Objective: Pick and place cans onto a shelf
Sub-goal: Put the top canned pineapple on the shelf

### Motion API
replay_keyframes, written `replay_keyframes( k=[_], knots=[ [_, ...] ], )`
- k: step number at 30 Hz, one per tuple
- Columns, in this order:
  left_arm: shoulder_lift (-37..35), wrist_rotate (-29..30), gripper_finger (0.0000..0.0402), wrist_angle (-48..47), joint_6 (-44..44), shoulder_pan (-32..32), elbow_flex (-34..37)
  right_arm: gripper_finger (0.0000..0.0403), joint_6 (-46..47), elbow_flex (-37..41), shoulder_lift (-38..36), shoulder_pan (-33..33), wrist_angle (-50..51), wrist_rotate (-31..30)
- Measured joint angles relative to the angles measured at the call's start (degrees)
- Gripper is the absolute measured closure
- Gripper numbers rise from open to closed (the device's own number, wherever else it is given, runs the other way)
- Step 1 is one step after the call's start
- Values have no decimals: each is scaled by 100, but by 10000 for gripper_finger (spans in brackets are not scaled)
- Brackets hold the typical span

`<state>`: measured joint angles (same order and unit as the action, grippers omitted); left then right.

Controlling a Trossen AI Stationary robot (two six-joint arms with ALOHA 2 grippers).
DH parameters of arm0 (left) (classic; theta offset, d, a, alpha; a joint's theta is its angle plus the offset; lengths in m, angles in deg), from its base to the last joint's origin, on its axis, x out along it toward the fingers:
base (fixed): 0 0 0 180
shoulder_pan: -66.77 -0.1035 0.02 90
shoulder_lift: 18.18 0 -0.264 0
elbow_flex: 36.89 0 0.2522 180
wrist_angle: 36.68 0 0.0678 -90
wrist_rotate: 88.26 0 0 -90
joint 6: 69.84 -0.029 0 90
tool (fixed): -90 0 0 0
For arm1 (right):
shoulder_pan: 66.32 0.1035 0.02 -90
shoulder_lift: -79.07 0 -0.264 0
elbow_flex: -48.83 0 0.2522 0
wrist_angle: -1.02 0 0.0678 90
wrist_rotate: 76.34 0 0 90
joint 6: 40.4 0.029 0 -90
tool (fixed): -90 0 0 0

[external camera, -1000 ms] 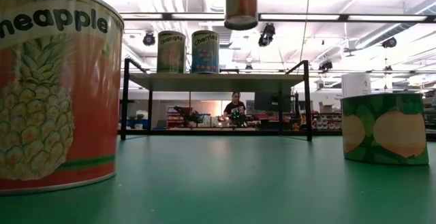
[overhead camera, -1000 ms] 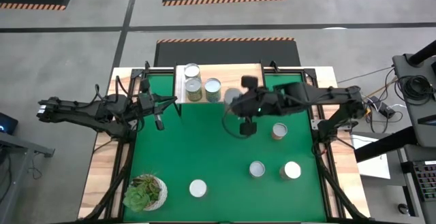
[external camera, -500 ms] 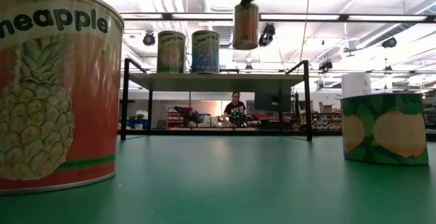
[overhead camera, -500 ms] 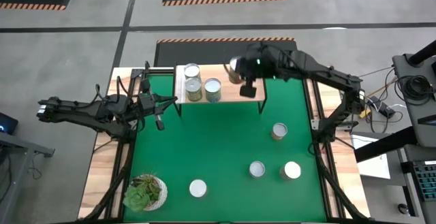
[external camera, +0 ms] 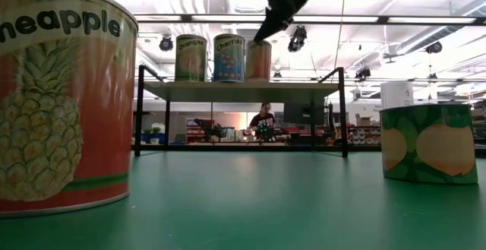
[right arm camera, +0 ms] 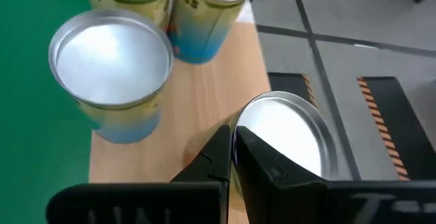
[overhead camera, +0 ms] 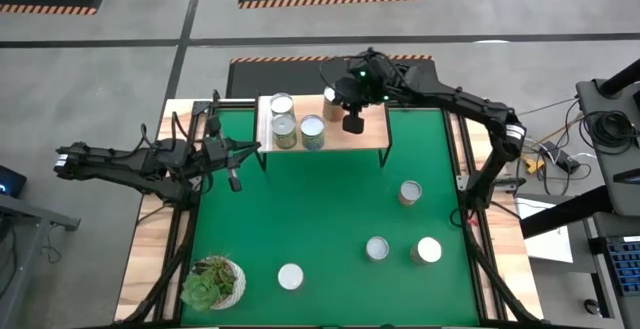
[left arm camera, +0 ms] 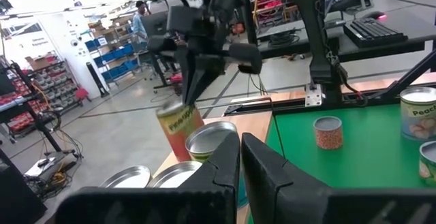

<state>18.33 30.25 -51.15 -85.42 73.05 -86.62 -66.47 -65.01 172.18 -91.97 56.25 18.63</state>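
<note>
- your right gripper (overhead camera: 335, 96) is over the far part of the shelf (overhead camera: 372, 134), clenched on the rim of a can (overhead camera: 331, 99); in the right wrist view the dark fingers (right arm camera: 228, 157) pinch the edge of its shiny top (right arm camera: 286, 139)
- low view has that held can (external camera: 259, 59) sitting at shelf height, just beside the cherries can (external camera: 228, 57); can't tell if its base is touching the board yet
- three cans already on the shelf near the pale strip end: one at the far edge (overhead camera: 282, 104), one closer to you (overhead camera: 284, 129), one beside that (overhead camera: 313, 129)
- low view only shows two of them clearly, the orange-labelled one (external camera: 190, 58) and the cherries one
- your left gripper (overhead camera: 234, 181) is parked off the shelf's left side over the green mat (overhead camera: 320, 219), fingers pressed together, grasping nothing; left wrist view shows the two fingers (left arm camera: 221, 166) meeting
- four cans still on the mat: one mid right (overhead camera: 410, 192), two near the front right (overhead camera: 377, 248) (overhead camera: 428, 251), one front centre (overhead camera: 290, 276)
- low view: a big pineapple can (external camera: 64, 98) right up at the lens, a peach-labelled one (external camera: 429, 142) on the right
- succulent pot (overhead camera: 212, 282) in the front left corner, well apart from the cans
- a person (external camera: 262, 118) shows in the room behind the shelf, away from the arms
</note>
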Motion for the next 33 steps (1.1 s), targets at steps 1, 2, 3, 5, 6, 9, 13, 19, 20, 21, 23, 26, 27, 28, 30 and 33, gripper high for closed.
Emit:
replay_keyframes(
  k=[1, 2, 3, 5, 6, 9, 13, 19, 20, 21, 23, 26, 27, 28, 30, 33],
  knots=[
    [0, 0, 402, -20, 0, 0, 0, 395, -13, 10, 46, 0, -2, 4],
    [1, 0, 402, -29, 0, 0, 0, 395, -23, 10, 84, 2, -2, 4],
    [4, 0, 402, -27, 0, 0, -1, 395, -32, 16, 114, 2, -10, 2],
    [4, 0, 402, -29, 0, 0, 0, 394, -51, 18, 175, 11, -29, 1],
    [4, 0, 402, -27, 2, 0, 0, 394, -52, 18, 201, 9, -31, 0],
    [4, 0, 402, -29, 23, 0, 0, 394, 52, 18, 253, 11, -26, 1],
    [2, 0, 402, -27, 29, 0, 0, 387, 97, 18, 268, 13, 2, 5],
    [2, 0, 402, -27, 42, 0, 0, 347, 241, 18, 265, 13, 16, 17],
    [2, 0, 402, -27, 42, 0, -2, 339, 245, 18, 265, 13, 14, 17],
    [2, 0, 402, -26, 42, 0, 0, 331, 256, 14, 265, 13, 20, 15],
    [2, 0, 402, -27, 42, 0, 0, 317, 345, -24, 264, 13, 25, 3],
    [2, 0, 402, -25, 43, 0, 0, 301, 540, -145, 239, 15, 107, 3],
    [2, 0, 402, -25, 44, 0, 0, 298, 563, -221, 236, 19, 190, 3],
    [2, 0, 402, -25, 44, 0, 0, 297, 589, -305, 227, 26, 294, 1],
    [2, 0, 402, -27, 44, 0, 0, 297, 619, -543, 222, 26, 669, 1],
    [2, 0, 402, -35, 45, 0, 0, 309, 650, -985, 217, 23, 1520, -27]
  ],
)
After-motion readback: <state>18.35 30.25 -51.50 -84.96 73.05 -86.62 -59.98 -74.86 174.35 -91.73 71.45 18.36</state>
